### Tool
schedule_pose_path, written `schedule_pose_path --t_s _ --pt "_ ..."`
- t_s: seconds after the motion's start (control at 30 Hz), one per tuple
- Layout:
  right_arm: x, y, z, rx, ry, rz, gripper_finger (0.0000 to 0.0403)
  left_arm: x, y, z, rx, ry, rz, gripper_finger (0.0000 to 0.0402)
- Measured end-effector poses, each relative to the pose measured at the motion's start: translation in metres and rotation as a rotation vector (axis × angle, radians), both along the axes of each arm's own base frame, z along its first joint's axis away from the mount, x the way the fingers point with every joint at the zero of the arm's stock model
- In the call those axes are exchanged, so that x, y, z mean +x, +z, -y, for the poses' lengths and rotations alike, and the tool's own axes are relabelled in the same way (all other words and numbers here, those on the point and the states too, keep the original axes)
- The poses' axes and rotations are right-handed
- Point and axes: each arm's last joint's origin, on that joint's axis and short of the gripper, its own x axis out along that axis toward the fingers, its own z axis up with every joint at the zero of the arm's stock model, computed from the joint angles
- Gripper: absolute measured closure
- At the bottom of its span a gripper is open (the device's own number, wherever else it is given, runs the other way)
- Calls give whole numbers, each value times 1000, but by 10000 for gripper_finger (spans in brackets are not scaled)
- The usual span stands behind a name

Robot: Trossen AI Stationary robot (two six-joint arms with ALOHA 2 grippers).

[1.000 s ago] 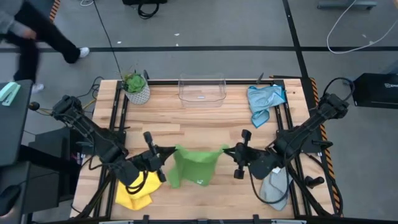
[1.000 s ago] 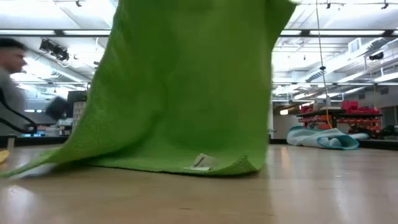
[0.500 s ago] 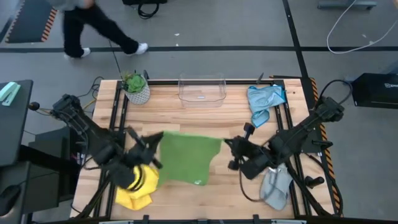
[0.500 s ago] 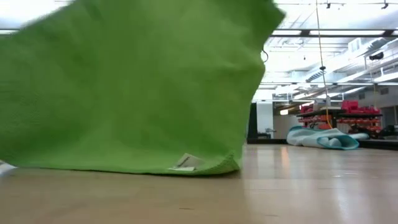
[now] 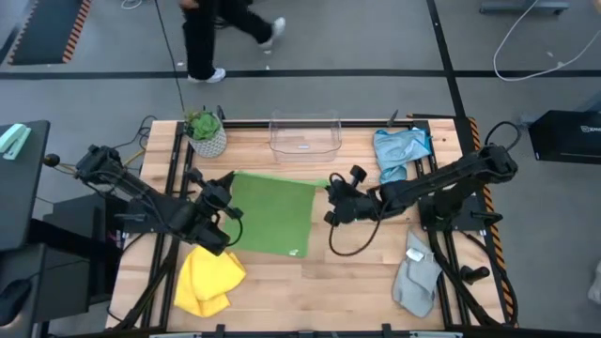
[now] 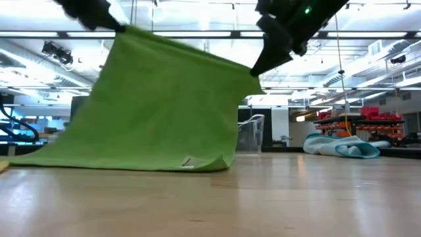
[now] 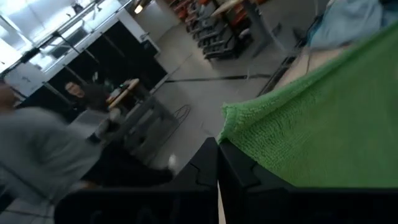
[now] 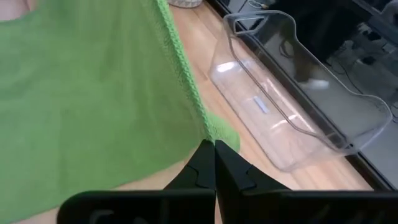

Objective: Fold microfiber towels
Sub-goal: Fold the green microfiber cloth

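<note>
Table: I see the pale wooden slatted table top (image 5: 310,286) carrying all four cloths, the bin and the plant
Green towel: my bright green square microfiber towel (image 5: 272,212) sits at the table's centre, stretched between both arms; its 12 o'clock edge is lifted, its 6 o'clock edge lies on the wood with a small white label near one corner; in the low view (image 6: 158,105) it slopes like a tent from the raised edge down to the table
Left gripper: my left gripper (image 5: 222,195) at 9 o'clock of the green towel has its dark fingers (image 7: 205,171) pinched shut on the towel's upper corner
Right gripper: my right gripper (image 5: 332,192) at 3 o'clock of the towel has its fingers (image 8: 202,165) clamped on the other upper corner, just beside the bin
Clear bin: the clear plastic rectangular bin (image 5: 304,134) stands at 12 o'clock on the far edge, apart from the towel
Yellow towel: the rumpled yellow microfiber towel (image 5: 208,282) lies at 7 o'clock, near the green one's lower corner
Blue towel: the crumpled light blue microfiber towel (image 5: 401,152) rests at 2 o'clock, by the right arm
Grey towel: the pale grey microfiber towel (image 5: 416,278) lies bunched at 5 o'clock on the table's right edge
Plant: the small leafy green plant in a white patterned pot (image 5: 206,132) stands at 11 o'clock
Person: I see dark trousers and white shoes (image 5: 225,33) on the floor beyond the table
</note>
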Motion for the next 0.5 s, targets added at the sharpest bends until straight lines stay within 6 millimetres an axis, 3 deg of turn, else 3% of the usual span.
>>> schedule_pose_path --t_s 0.3,0.4,0.5 --pt "5 -10 33 37 -41 26 399 -9 -50 -27 1 127 2 390" --pt "2 -16 39 28 -32 -20 384 -12 -59 -37 1 173 -31 362" --pt "4 -15 40 28 -20 -10 344 -9 -60 -41 -16 201 -31 315"
